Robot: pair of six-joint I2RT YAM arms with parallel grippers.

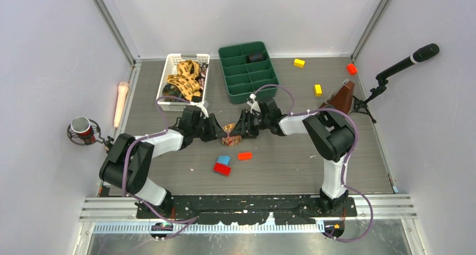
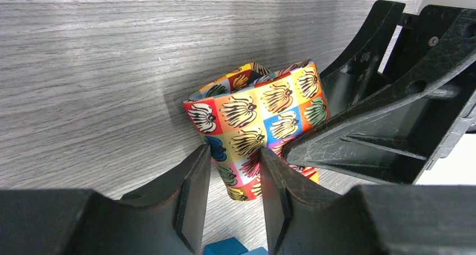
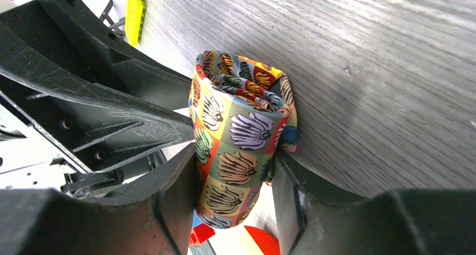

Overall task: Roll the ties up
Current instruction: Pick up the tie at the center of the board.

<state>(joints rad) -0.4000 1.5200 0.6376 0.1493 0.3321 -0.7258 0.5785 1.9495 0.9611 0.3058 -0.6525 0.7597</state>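
Your right gripper (image 3: 234,159) is clamping the rolled tie (image 3: 241,128). Your left gripper (image 2: 234,154) is sitting just beside it; its grip cannot be told.

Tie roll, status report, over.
Right hand shut on rolled tie. Left hand at it, grip unclear. Blue block and red block close by, touching each other.

Fixed overview looking down, close opposing wrist views sharing rolled tie (image 2: 258,126)

Counts: two yellow blocks (image 1: 299,63), three red blocks (image 1: 352,68), one blue block (image 1: 224,160), one white basket (image 1: 164,81), one green tray (image 1: 224,69), one rolled tie (image 2: 252,120).
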